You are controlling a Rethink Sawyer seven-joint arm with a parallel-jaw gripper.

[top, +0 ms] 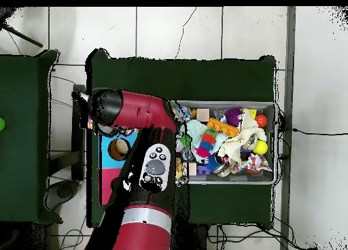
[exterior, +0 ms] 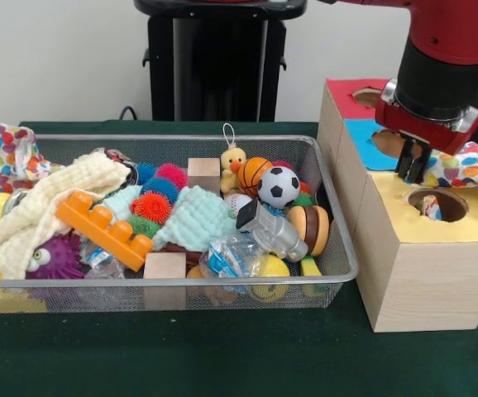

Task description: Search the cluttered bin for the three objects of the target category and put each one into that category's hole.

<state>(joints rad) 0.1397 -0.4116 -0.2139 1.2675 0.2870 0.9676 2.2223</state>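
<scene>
Crowding the bin (exterior: 330,273): orange brick (exterior: 102,227), cream cloth (exterior: 45,207), soccer ball (exterior: 279,186), duck (exterior: 233,168). One polka-dot piece (exterior: 11,153) draped over its left rim; another (exterior: 470,165) clamped in the end effector (exterior: 413,172), right of the bin, just above the yellow-surround hole (exterior: 437,204).

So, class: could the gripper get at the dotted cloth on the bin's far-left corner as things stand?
Probably yes: that dotted cloth lies draped over the bin rim, uncovered, but the gripper already holds another.
</scene>
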